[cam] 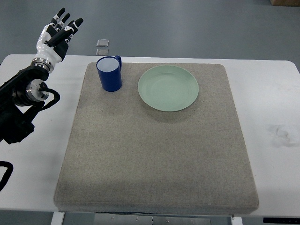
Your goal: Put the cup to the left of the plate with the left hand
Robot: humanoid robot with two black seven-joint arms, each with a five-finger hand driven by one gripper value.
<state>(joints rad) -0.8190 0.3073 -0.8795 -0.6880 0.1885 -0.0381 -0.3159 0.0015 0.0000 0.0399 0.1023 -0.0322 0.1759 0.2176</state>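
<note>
The left hand (58,32) is at the far left of the picture, raised past the table's far edge, w/ its fingers (70,24) stretched out and holding nothing. Its arm comes in low from the left edge, over the white table (272,93). The hand is well apart from the cup, up and to the left of it.

Next to the right, the blue cup (109,73) stands upright on the grey mat (154,150), near the mat's far-left corner. Its handle seems to point away from the robot and a bit to the right, but this is small, so not sure. The cup is empty as far as I can see.

Just beside it on the right, w/ a gap between them, lies the green plate (168,87), flat on the mat. So the cup already stands left of the plate; I judge the placing as done, and the step in hand is probably to take the hand away.

To do this well: keep the fingers open, move the hand away to the left and not back over the cup, so that nothing knocks the cup. The arm should stay clear of the mat's edge.

The right hand is not visible.
</note>
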